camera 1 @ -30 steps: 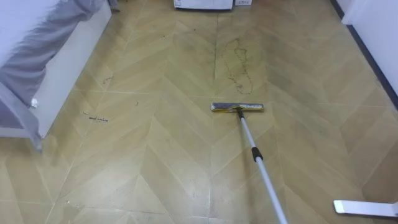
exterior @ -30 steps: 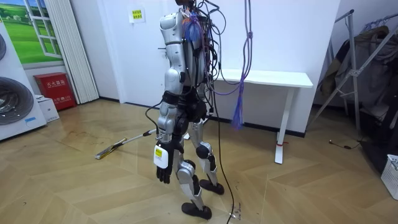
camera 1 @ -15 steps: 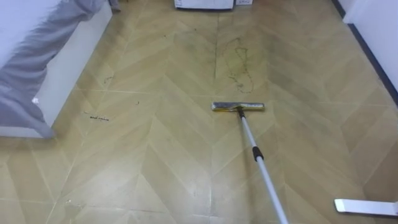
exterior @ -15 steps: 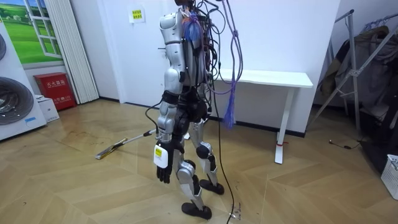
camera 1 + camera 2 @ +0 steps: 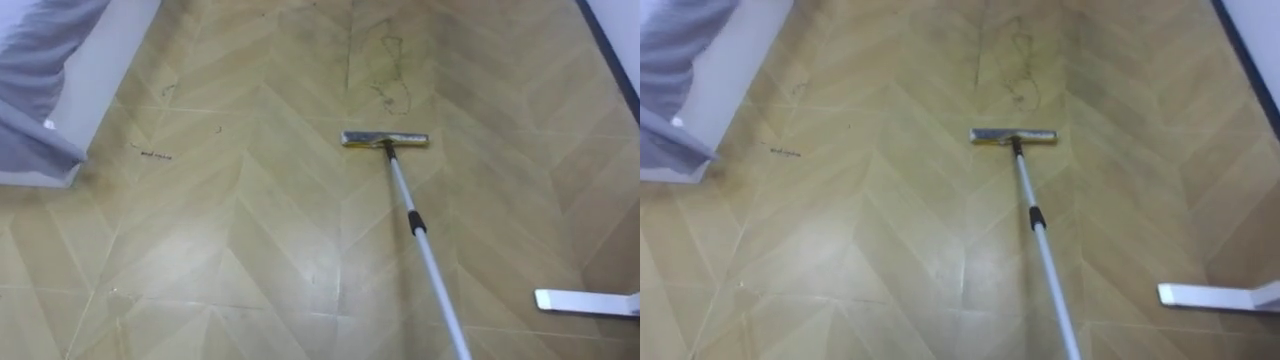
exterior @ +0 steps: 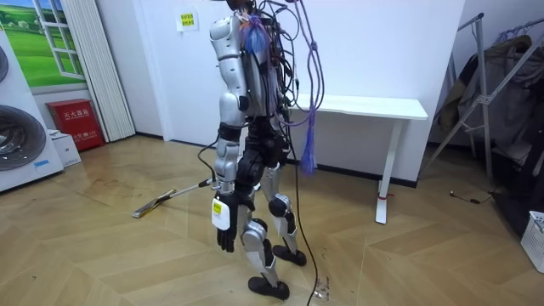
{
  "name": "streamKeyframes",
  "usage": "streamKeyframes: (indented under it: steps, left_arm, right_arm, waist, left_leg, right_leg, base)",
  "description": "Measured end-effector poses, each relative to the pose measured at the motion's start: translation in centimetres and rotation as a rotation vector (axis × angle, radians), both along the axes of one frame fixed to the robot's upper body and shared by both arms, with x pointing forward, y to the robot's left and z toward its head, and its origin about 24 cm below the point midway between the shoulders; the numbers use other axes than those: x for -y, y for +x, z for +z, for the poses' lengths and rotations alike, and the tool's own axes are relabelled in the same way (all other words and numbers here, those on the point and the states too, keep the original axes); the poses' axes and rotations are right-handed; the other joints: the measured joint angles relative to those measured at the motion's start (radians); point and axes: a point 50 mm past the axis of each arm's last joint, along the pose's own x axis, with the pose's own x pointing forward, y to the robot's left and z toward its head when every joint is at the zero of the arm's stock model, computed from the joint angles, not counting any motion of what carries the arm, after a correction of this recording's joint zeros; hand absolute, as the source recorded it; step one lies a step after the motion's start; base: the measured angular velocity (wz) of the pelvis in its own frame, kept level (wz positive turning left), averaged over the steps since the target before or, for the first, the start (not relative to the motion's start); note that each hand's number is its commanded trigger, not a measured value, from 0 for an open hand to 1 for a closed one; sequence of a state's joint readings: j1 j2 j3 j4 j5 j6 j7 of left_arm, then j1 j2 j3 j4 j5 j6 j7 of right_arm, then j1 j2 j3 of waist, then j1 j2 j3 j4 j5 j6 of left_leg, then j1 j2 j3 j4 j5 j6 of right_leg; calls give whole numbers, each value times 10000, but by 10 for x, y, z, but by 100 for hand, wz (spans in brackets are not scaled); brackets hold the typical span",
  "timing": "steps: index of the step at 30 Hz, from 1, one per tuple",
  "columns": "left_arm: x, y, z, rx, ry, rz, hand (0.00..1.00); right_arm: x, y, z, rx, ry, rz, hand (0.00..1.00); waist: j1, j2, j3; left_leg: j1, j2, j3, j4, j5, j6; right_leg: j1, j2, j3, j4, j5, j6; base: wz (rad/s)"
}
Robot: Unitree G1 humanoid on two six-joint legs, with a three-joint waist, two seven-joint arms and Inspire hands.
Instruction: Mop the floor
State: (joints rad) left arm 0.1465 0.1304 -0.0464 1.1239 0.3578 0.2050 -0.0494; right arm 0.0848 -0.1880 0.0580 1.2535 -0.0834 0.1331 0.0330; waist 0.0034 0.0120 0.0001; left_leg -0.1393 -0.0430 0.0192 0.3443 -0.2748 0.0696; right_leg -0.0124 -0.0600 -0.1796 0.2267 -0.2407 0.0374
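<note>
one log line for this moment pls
task: mop floor | mop head: flat on floor, just short of dark marks | left hand: hangs at side, empty | robot: standing by white table

Silver limbs, black left hand (image 6: 225, 235), purple and black cables.

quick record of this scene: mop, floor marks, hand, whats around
mop head: flat on the wood floor, ahead of the robot
mop handle: runs from the head back toward the eye view's lower right
floor marks: dark scribble just beyond the mop head, apart from it; small mark farther left
left hand: hangs by the thigh, fingers relaxed, holding nothing
surroundings: grey cloth over white furniture at upper left; white table on the room view's right of the robot
</note>
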Motion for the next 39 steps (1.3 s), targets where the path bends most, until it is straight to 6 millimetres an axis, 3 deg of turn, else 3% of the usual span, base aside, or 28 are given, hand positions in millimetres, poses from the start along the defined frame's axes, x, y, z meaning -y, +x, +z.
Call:
streamKeyframes:
  steps: [8, 10, 14, 18, 20, 22, 23, 24, 25, 26, 27, 28, 29, 31, 32, 33, 34, 35, 37, 38, 39]
  left_arm:
    - [0, 11, 0, 248, 304, 29, 0]
    - [1, 13, 0, 301, 295, 121, 0]
    - [1, 17, 0, 412, 251, 276, 0]
    - [2, 22, 0, 571, 201, 747, 0]
    - [2, 24, 0, 646, 247, 903, 0]
    - [3, 25, 0, 748, 271, 1409, 0]
    - [3, 25, 0, 745, 303, 1521, 0]
    - [2, 23, 0, 706, 386, 1594, 0]
    - [3, 21, -1, 654, 468, 1758, 0]
    - [4, 20, -1, 620, 460, 1784, 0]
    - [6, 19, -2, 600, 363, 1906, 0]
    - [8, 15, -2, 543, 249, 2139, 0]
    - [9, 15, -2, 559, 201, 2253, 0]
    - [7, 15, -2, 640, 197, 2235, 0]
    - [6, 14, -2, 692, 203, 2281, 0]
    - [4, 13, -2, 675, 162, 2271, 0]
    - [4, 12, -2, 655, 27, 2243, 0]
    - [4, 13, -2, 645, -56, 2165, 0]
    - [6, 16, -1, 663, -345, 2085, 0]
    - [6, 17, -1, 683, -381, 2069, 0]
    - [5, 16, -1, 677, -386, 2108, 0]
  right_arm:
    - [2, 3, 0, -194, -53, -193, 100]
    - [4, 0, 0, -301, -156, -280, 100]
    - [7, -8, 0, -517, -268, -743, 100]
    - [6, -14, 0, -739, -321, -1205, 100]
    - [5, -7, 0, -686, -406, -1068, 100]
    - [6, 7, 1, -622, -517, -1125, 100]
    - [6, 13, 2, -530, -531, -1163, 100]
    - [6, 27, 4, -287, -557, -1101, 100]
    - [7, 41, 6, -61, -619, -1112, 100]
    - [8, 50, 9, 122, -656, -1122, 100]
    - [11, 69, 14, 558, -640, -1140, 100]
    - [14, 88, 20, 977, -575, -1014, 100]
    - [14, 96, 22, 1184, -518, -997, 100]
    - [13, 115, 29, 1705, -272, -1030, 100]
    - [12, 121, 31, 1910, -28, -1254, 100]
    - [11, 118, 29, 1896, 158, -1449, 100]
    - [11, 114, 28, 1861, 315, -1684, 100]
    - [12, 111, 27, 1839, 346, -1785, 100]
    - [22, 83, 21, 1369, 261, -2268, 100]
    - [26, 71, 19, 1137, 175, -2399, 100]
    - [36, 49, 18, 669, -106, -2554, 100]
  waist:
    - [-2, 77, 59]
    - [6, 18, 154]
    - [0, -11, 166]
    - [69, 41, 209]
    - [147, 99, 213]
    - [332, 110, 218]
    - [353, 109, 215]
    - [442, 92, 222]
    - [721, -12, 220]
    - [848, -63, 252]
    - [1047, -210, 345]
    - [1266, -281, 380]
    - [1342, -296, 378]
    - [1425, -285, 363]
    - [1424, -385, 398]
    - [1419, -353, 389]
    - [1403, -262, 335]
    - [1378, -187, 299]
    - [1272, -48, 255]
    - [1206, -6, 205]
    - [1131, 38, 113]
  left_leg:
    - [-1401, 111, -15, 589, 7, 5]
    - [-1845, 94, 19, 869, 6, 6]
    - [-2856, 8, 62, 1492, 4, 5]
    - [-3960, -147, 50, 3011, -26, -35]
    - [-4529, -161, 27, 4028, -139, -228]
    - [-5443, -20, 25, 5592, -269, -457]
    - [-5711, 47, 36, 6100, -237, -502]
    - [-6356, 308, 83, 7194, 69, -837]
    - [-7121, 470, 69, 8376, 883, -949]
    - [-7496, 520, 32, 8891, 1421, -965]
    - [-8174, 570, -13, 9778, 2494, -1002]
    - [-8777, 694, 66, 10614, 2630, -1023]
    - [-9014, 711, 89, 10831, 2527, -910]
    - [-9186, 659, 242, 10115, 2038, -882]
    - [-8808, 638, 354, 8663, 1746, -916]
    - [-8199, 642, 386, 6908, 1606, -866]
    - [-7711, 650, 435, 5659, 1433, -822]
    - [-7586, 642, 495, 5401, 1050, -640]
    - [-7150, 436, 823, 4982, 729, -204]
    - [-6928, 339, 886, 4810, 629, -45]
    - [-6540, 188, 1107, 4580, 393, 256]
  right_leg:
    - [-1663, -2, 40, 998, -78, -107]
    - [-2402, -99, 65, 1787, -250, -166]
    - [-3594, -292, 132, 2966, -568, -287]
    - [-4553, -581, 142, 4416, -1150, -416]
    - [-4875, -573, 128, 5041, -1529, -558]
    - [-5487, -498, 203, 6084, -2320, -749]
    - [-5676, -433, 305, 6399, -2462, -881]
    - [-6041, -242, 479, 6977, -2702, -1061]
    - [-6368, -33, 671, 7510, -2903, -1143]
    - [-6454, -15, 686, 7722, -2935, -1201]
    - [-6680, 6, 797, 8144, -3010, -1337]
    - [-6830, 33, 807, 8424, -3071, -1399]
    - [-6898, 29, 815, 8523, -3086, -1425]
    - [-6944, 9, 814, 8541, -3093, -1414]
    - [-6933, 6, 870, 8518, -3136, -1332]
    - [-6853, 8, 876, 8498, -3200, -1206]
    - [-6779, 13, 872, 8497, -3303, -1079]
    - [-6746, -14, 868, 8476, -3383, -1026]
    - [-6131, -366, 816, 7837, -3462, -709]
    - [-5857, -470, 812, 7584, -3382, -670]
    - [-5470, -656, 896, 7246, -3239, -451]
  base:
    - [-3]
    - [0]
    - [6]
    - [11]
    - [2]
    - [-2]
    - [0]
    - [-14]
    - [-25]
    - [-44]
    - [-46]
    - [-40]
    - [-19]
    - [8]
    - [27]
    - [33]
    - [29]
    - [31]
    - [33]
    - [33]
    - [26]
